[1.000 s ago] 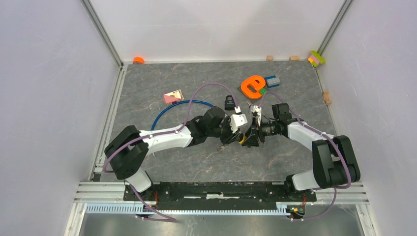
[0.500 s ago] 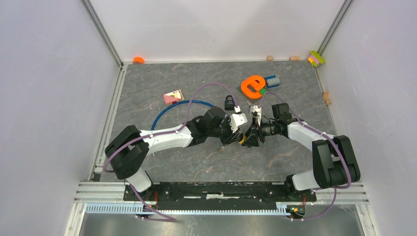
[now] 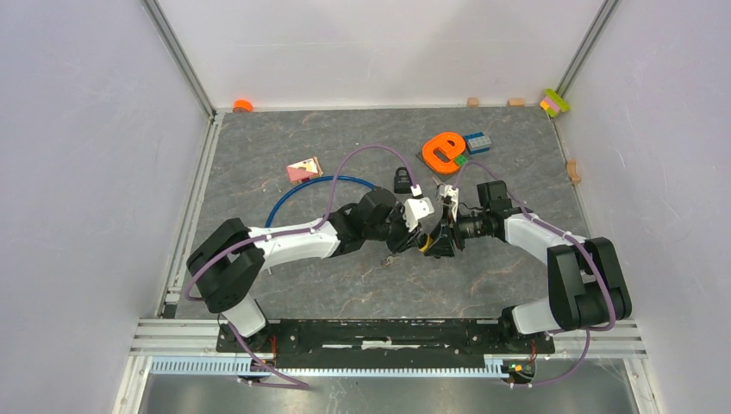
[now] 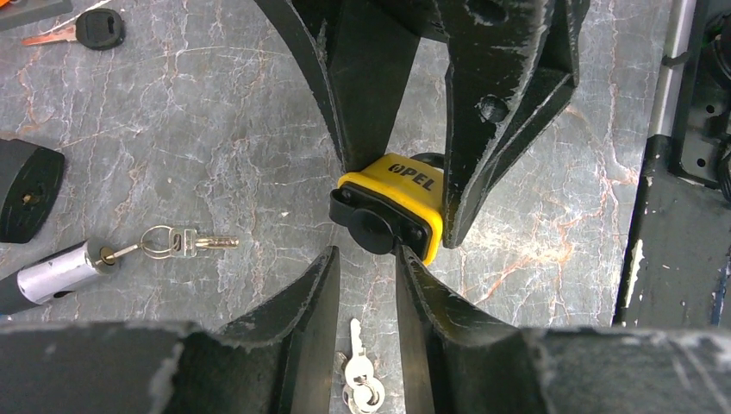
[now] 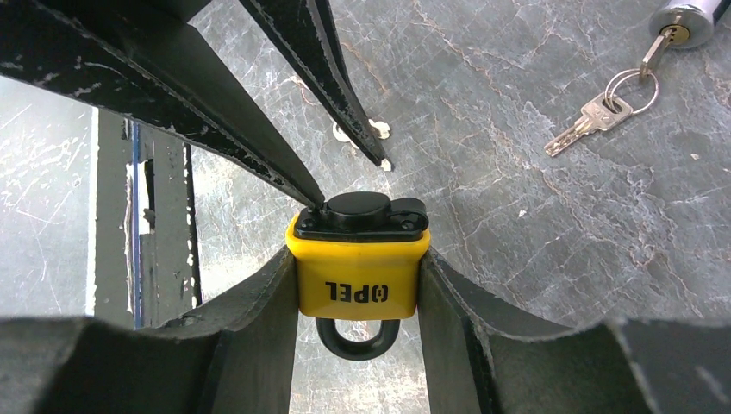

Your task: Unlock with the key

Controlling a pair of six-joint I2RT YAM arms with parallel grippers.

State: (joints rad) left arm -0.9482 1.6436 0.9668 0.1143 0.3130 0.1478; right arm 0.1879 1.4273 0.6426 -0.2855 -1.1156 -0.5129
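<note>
My right gripper (image 5: 358, 259) is shut on the sides of a yellow padlock (image 5: 358, 276) marked OPEL, held above the table with its black shackle toward the wrist. A black cap (image 4: 376, 228) covers the padlock's keyhole end. My left gripper (image 4: 366, 252) faces that end, open, with nothing between its fingers. One of its fingertips (image 5: 319, 201) touches the cap's edge. A small bunch of keys (image 4: 362, 384) lies on the table under the left gripper. In the top view both grippers meet at the padlock (image 3: 425, 244) mid-table.
A silver lock cylinder (image 4: 56, 272) with a ringed key (image 4: 185, 241) lies left of the padlock. A black padlock (image 3: 402, 179), a black-headed key (image 4: 86, 30), an orange letter (image 3: 444, 151), a blue brick (image 3: 478, 142) and a blue cable (image 3: 297, 194) lie farther back.
The left arm's elbow has shifted very slightly. Both grippers and the padlock stay where they were.
</note>
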